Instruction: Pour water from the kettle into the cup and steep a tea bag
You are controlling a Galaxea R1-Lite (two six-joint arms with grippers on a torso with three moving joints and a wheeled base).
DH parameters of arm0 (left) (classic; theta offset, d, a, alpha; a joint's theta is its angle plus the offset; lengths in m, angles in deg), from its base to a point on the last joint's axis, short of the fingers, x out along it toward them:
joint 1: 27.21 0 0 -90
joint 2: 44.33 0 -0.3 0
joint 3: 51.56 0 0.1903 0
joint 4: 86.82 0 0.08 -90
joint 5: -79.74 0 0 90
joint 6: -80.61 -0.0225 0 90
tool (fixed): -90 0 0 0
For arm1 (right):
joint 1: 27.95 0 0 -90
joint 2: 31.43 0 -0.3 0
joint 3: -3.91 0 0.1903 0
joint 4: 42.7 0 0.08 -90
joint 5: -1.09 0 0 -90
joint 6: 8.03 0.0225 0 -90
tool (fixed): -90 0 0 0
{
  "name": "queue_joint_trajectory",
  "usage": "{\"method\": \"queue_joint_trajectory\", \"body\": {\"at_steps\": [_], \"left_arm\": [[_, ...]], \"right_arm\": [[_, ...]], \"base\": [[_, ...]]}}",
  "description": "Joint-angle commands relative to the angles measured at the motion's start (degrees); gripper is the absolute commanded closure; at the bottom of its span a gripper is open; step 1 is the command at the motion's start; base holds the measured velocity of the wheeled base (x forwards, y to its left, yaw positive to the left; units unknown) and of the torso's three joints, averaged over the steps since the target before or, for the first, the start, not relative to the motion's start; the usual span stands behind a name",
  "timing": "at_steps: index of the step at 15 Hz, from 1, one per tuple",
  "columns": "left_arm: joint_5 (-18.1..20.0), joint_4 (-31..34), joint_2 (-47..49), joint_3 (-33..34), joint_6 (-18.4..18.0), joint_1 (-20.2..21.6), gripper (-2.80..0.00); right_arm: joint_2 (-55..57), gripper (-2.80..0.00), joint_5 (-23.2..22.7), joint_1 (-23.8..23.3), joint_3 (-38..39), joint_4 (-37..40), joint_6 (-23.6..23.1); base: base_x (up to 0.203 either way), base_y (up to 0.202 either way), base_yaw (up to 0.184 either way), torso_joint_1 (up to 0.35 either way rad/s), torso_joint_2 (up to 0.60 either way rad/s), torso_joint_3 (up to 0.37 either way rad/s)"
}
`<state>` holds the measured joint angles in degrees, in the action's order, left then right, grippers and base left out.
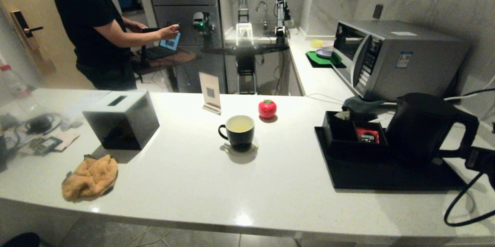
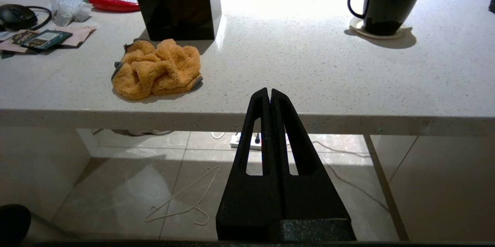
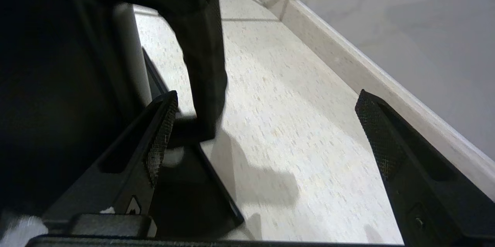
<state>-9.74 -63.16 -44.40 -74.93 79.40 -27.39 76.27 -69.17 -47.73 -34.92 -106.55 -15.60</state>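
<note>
The black cup (image 1: pixel 236 129) stands mid-counter on a coaster, holding pale yellowish water (image 1: pixel 239 124); the left wrist view shows the cup (image 2: pixel 386 1) too. The black kettle (image 1: pixel 421 123) stands upright on the black tray (image 1: pixel 386 177) at the right. My right gripper (image 3: pixel 265 111) is open around the kettle handle (image 3: pixel 203 46), not yet gripping it. My left gripper (image 2: pixel 269 91) is shut and empty, parked below the counter's front edge. The compartment box (image 1: pixel 354 133) holds a red packet (image 1: pixel 366 135); I cannot pick out a tea bag.
A black tissue box (image 1: pixel 122 119) and an orange cloth (image 1: pixel 91 177) sit at the left. A red tomato-shaped object (image 1: pixel 267 108) and a card stand (image 1: pixel 210 92) are behind the cup. The microwave (image 1: pixel 398 59) stands behind the kettle. A person (image 1: pixel 93 26) is at the back left.
</note>
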Motion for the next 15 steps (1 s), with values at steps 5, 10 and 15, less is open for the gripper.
{"method": "queue_joint_trajectory", "body": {"at_steps": [5, 10, 15], "left_arm": [[0.0, 0.0, 0.1, 0.0, 0.0, 0.0, 0.0], [0.0, 0.0, 0.1, -0.1, 0.0, -0.1, 0.0], [0.0, 0.0, 0.1, 0.0, 0.0, 0.0, 0.0]], "right_arm": [[-8.6, 0.0, -2.3, 0.0, 5.9, -0.3, -0.9], [-16.9, 0.0, -2.5, 0.0, 7.1, 5.4, -1.4], [-29.8, 0.0, -3.7, 0.9, 11.2, 17.8, -1.3]], "base": [[0.0, 0.0, 0.0, 0.0, 0.0, 0.0], [0.0, 0.0, 0.0, 0.0, 0.0, 0.0], [0.0, 0.0, 0.0, 0.0, 0.0, 0.0]]}}
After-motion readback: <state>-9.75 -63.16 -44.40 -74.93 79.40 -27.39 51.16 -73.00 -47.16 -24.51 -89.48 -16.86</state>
